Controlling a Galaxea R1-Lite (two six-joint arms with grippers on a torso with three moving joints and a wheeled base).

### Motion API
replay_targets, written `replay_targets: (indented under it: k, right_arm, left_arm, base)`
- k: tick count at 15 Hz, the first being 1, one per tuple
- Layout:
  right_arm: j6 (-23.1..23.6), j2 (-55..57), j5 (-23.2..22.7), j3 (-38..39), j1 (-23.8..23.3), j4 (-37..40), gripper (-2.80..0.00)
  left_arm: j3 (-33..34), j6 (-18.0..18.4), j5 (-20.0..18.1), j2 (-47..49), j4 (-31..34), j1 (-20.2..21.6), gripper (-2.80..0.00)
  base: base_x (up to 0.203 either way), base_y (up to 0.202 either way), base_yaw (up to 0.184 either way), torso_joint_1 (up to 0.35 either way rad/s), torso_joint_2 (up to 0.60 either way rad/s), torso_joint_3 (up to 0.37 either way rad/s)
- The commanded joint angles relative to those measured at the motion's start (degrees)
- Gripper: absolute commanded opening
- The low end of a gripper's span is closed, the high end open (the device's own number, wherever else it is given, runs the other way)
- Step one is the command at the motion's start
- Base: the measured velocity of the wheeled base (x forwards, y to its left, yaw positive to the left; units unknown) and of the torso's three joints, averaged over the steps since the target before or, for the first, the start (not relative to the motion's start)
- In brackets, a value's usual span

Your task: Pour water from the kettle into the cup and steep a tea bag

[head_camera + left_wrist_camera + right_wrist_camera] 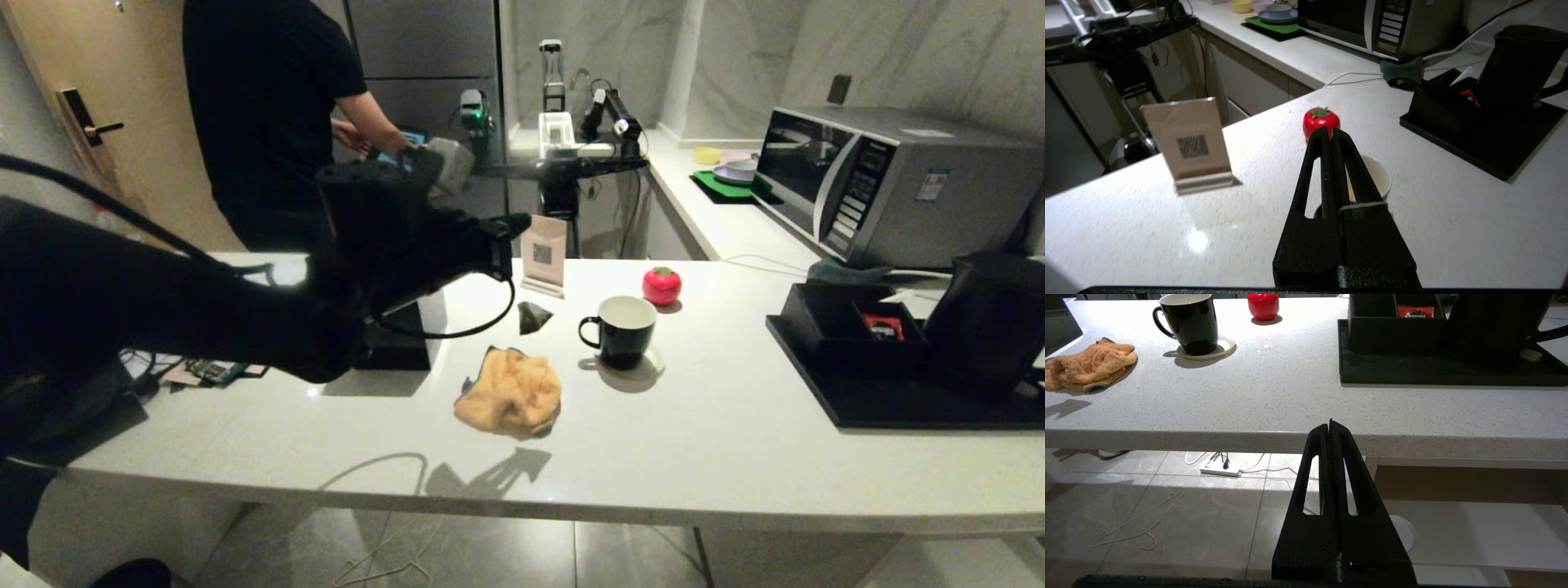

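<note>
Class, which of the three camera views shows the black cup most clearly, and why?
The right wrist view: the cup shows whole, with handle, white rim and saucer. The head view shows the cup whole too, but farther off. In the left wrist view the shut left gripper covers most of the cup.

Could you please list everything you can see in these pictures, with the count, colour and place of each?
kettle: 1, black, on tray, far right
cup: 1, black, white inside, on coaster, counter centre
tray: 1, black, right
compartment box: 1, black, on tray
tomato: 1, red, behind cup
cloth: 1, orange, left of cup
sign stand: 1, back edge
microwave: 1, silver, rear counter
person: 1, black shirt, behind
left gripper: shut, raised over counter
right gripper: shut, raised above counter level
</note>
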State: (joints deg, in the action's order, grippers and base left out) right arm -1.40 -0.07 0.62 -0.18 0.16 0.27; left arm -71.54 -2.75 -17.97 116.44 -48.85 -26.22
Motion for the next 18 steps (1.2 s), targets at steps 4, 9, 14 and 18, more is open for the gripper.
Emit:
replay_targets:
  k: [4, 9, 14, 18]
  right_arm:
    - [0.0, 0.07, -0.01, 0.01, 0.1, 0.0, -2.8]
    - [0.0, 0.07, -0.01, 0.01, 0.1, 0.0, -2.8]
    - [0.0, 0.07, -0.01, 0.01, 0.02, 0.0, -2.8]
    - [0.0, 0.07, -0.01, 0.01, 0.06, 0.0, -2.8]
  left_arm:
    - [-18.38, 0.58, -0.13, 11.49, 6.33, -2.93, -2.8]
    - [-40.51, 1.01, -0.24, 22.67, 15.94, -4.34, -2.8]
    - [-42.89, 1.61, -0.49, 26.39, 20.02, -5.24, -2.8]
    - [-42.89, 1.61, -0.49, 27.17, 20.11, -5.86, -2.8]
  base:
    - [0.0, 0.0, 0.0, 0.0, 0.0, 0.0]
    - [0.0, 0.0, 0.0, 0.0, 0.0, 0.0]
    - [0.0, 0.0, 0.0, 0.0, 0.0, 0.0]
    - [0.0, 0.0, 0.0, 0.0, 0.0, 0.0]
